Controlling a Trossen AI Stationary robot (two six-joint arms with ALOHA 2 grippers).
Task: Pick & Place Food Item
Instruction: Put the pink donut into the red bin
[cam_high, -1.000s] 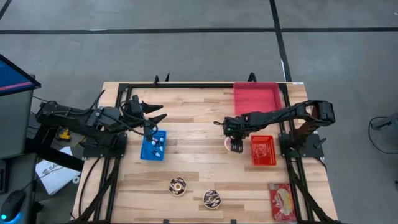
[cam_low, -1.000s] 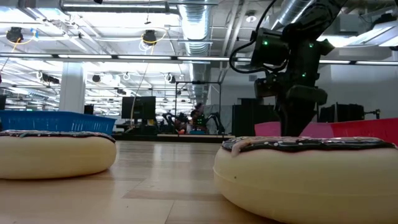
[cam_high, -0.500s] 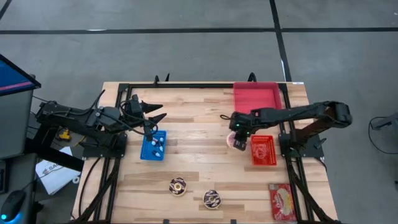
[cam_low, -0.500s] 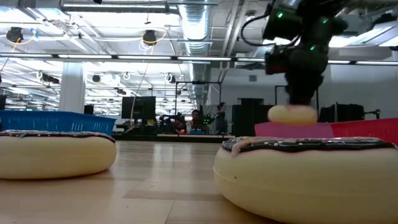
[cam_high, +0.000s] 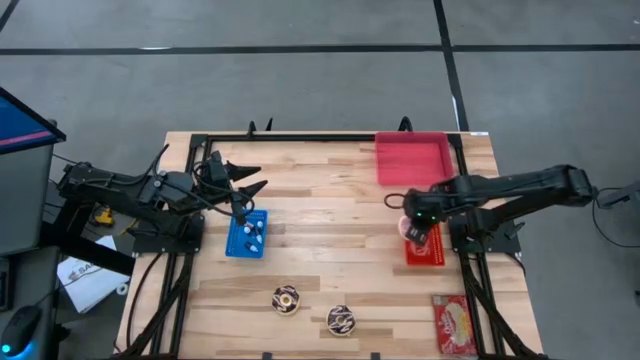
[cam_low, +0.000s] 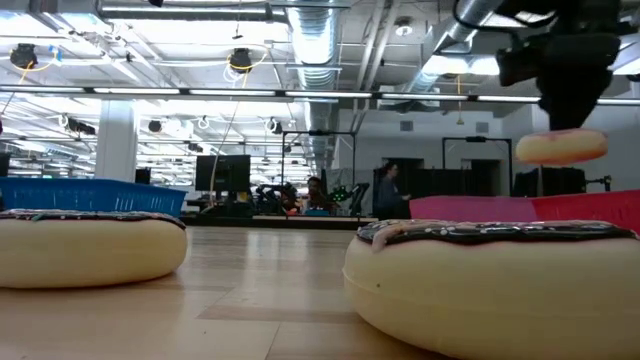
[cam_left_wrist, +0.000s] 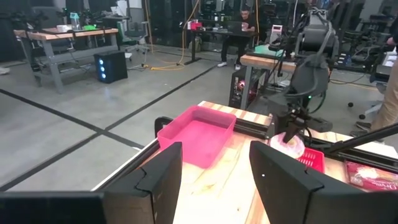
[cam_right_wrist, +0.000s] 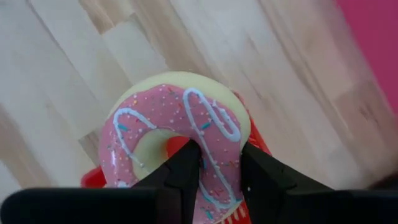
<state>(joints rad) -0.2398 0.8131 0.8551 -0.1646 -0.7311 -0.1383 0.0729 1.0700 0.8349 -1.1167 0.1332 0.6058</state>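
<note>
Carrying stage: pink-iced doughnut (cam_right_wrist: 177, 143) pinched in right gripper (cam_high: 418, 232), aloft over edge of red basket (cam_high: 425, 246); next, lower and release inside; left gripper (cam_high: 250, 180) spread, idle near blue basket (cam_high: 247, 234).

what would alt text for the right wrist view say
The right gripper pinches a pink-frosted donut with white icing squiggles and sprinkles, one finger through its hole. Beneath it is the wooden table, with the edge of a red basket below the donut and a pink bin in one corner.
</note>
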